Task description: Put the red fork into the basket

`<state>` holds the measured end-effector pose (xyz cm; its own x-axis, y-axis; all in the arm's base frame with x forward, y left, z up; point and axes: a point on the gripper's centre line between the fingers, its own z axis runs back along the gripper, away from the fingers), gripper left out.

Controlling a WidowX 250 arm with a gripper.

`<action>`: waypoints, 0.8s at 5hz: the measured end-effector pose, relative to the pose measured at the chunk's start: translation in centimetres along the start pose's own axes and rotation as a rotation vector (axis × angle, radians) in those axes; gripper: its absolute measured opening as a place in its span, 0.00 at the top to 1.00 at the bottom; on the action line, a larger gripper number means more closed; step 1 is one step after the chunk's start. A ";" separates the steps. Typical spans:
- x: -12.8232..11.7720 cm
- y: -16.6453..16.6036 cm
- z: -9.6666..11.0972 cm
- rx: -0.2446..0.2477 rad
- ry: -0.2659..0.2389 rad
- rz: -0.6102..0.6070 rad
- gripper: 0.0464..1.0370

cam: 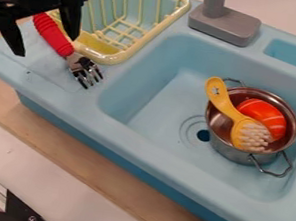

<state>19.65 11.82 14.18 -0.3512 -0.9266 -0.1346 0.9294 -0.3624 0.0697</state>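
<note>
At the upper left, my black gripper (45,45) stands open above the sink's left ledge, its two fingers well apart. The red-handled fork (53,35) lies on the ledge below it, passing between the fingers in the view, with its metal tines toward the sink bowl. Part of the handle's upper end is hidden by the gripper. Beside the fork is the pale yellow wire basket (120,57), at the back left of the sink; whether fork and basket touch, I cannot tell.
In the light blue sink's bowl (145,99) stands a metal pot (233,151) holding a yellow brush (226,106) and an orange-red striped piece (263,111). A grey faucet (224,24) rises at the back edge, right of the basket.
</note>
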 end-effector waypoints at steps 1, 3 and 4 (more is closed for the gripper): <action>-0.5 0.3 -0.6 0.006 0.011 0.013 0.04; -1.3 1.4 -1.9 0.005 -0.036 0.028 0.04; -2.0 1.6 -2.0 0.003 -0.037 0.044 0.04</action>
<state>22.08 13.28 12.54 -0.3142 -0.9446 -0.0949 0.9437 -0.3217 0.0773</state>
